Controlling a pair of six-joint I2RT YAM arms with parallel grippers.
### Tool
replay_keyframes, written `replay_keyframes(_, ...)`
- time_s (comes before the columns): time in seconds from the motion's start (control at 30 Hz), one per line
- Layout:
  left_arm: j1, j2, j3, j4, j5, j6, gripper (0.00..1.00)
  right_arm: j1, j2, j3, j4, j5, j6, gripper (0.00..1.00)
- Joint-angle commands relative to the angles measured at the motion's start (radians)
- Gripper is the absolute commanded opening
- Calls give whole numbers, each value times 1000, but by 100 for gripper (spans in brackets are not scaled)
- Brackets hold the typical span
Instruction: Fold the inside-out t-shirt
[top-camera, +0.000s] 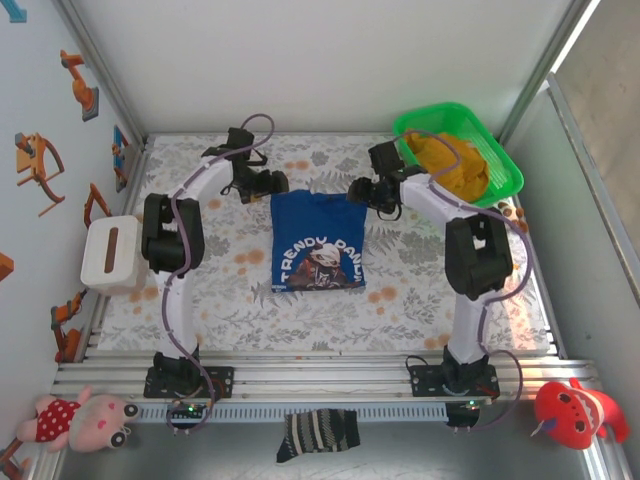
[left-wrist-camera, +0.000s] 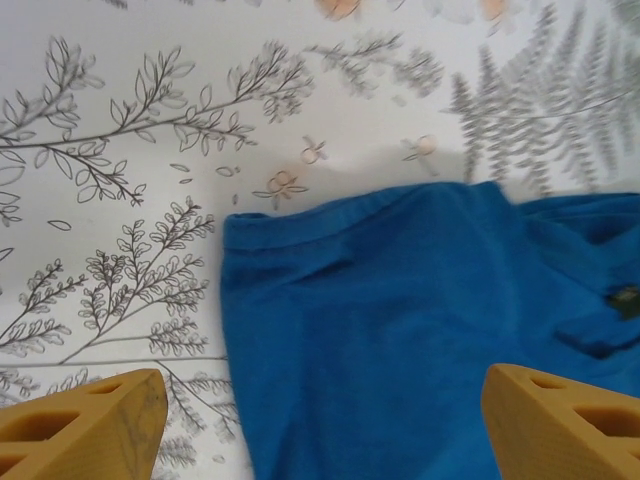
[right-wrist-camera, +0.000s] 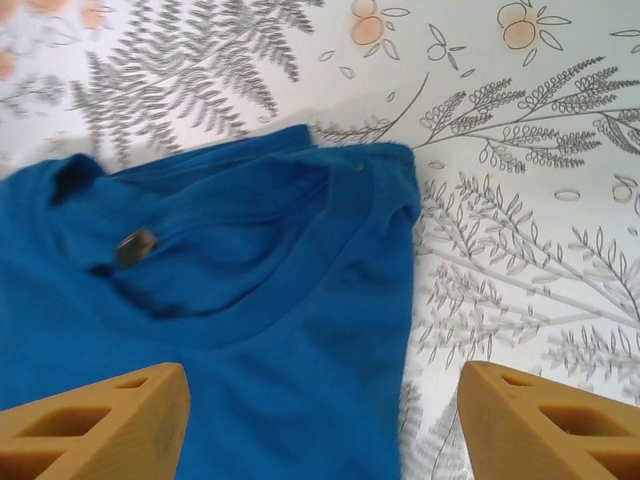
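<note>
You're looking at the blue t-shirt (top-camera: 318, 240) lying mid-table as a neat rectangle, reading "TRENDY PAN…".
Left claw (top-camera: 268, 183) is hanging wide open over its far-left corner and right claw (top-camera: 362, 191) is hanging open over the far-right one, with bare tablecloth (top-camera: 220, 290) showing on both sides.

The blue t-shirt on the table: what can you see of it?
The blue t-shirt is soft royal-blue cloth, folded into a neat rectangle, lying flat mid-table on the floral table cover. White lettering and a printed figure face up; its collar and a small label lie at the far edge. Only the cover appears to touch it.
</note>
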Motion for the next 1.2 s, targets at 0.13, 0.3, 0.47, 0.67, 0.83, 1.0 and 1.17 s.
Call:
replay_keyframes(0.13, -16, 75, 88, -79, 16, 63, 82, 2, 152, 131, -32, -35, -46, 70)
replay_keyframes(0.3, -35, 112, 103, -87, 34, 68, 83, 2, 235, 154, 4, -99, -26, 70)
replay_keyframes(0.47, -67, 132, 97, -86, 71, 81, 81, 16, 261, 142, 72, -211, -13, 64)
replay_keyframes(0.67, -88, 89, 16, -16, 126, 62, 66, 24, 243, 110, 112, -237, -18, 40)
replay_keyframes(0.83, -84, 89, -37, 51, 154, 16, 51, 18, 266, 105, 116, -221, 0, 15)
replay_keyframes(1.0, -43, 97, -105, 199, 255, -83, 8, 4, 247, 52, 195, -281, 37, 0)
replay_keyframes(1.17, 19, -50, -301, 475, 326, -227, 0, -26, 107, -84, 322, -333, 94, 0)
